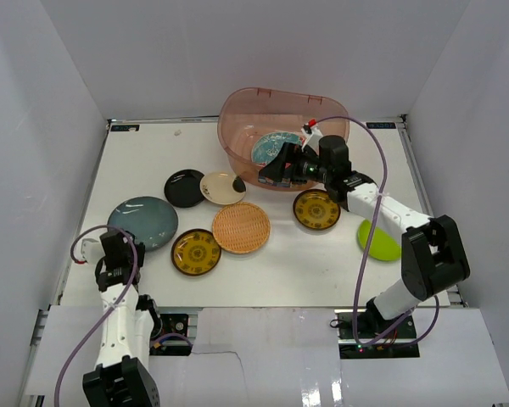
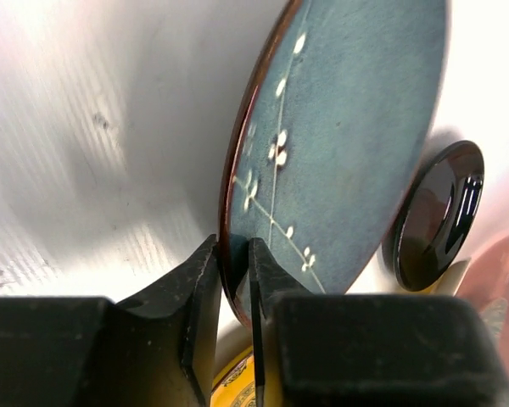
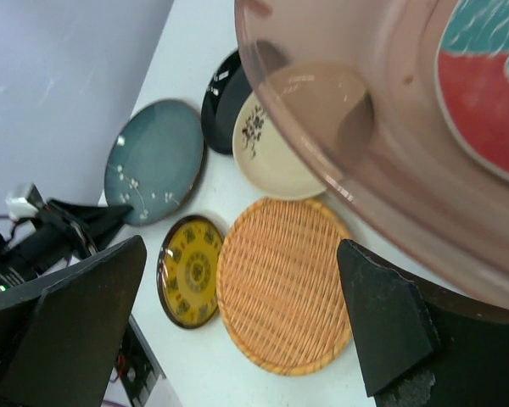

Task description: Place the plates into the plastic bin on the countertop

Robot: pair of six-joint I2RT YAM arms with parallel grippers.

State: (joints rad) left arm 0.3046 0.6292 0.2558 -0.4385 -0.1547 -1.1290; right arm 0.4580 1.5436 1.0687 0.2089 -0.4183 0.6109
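The plastic bin [image 1: 237, 127] stands at the back centre with the red-and-teal plate [image 1: 271, 146] inside. My left gripper [image 1: 116, 257] is shut on the near rim of the grey-blue plate [image 1: 142, 222]; in the left wrist view the jaws [image 2: 235, 254] pinch that plate's [image 2: 348, 127] edge. My right gripper [image 1: 276, 171] is open and empty at the bin's front wall. In the right wrist view its open jaws [image 3: 237, 314] frame the wicker plate [image 3: 280, 284] below the bin [image 3: 382, 170]. On the countertop [image 1: 297, 263] lie a black plate [image 1: 183, 188], cream plate [image 1: 220, 188], wicker plate [image 1: 241, 227], two yellow-patterned plates [image 1: 196, 252] [image 1: 316, 209] and a lime green plate [image 1: 377, 241].
White walls enclose the countertop on three sides. A small dark patch shows at the cream plate's right edge. The right arm's cable [image 1: 382, 170] loops above the right side. The left arm [image 3: 42, 237] shows in the right wrist view.
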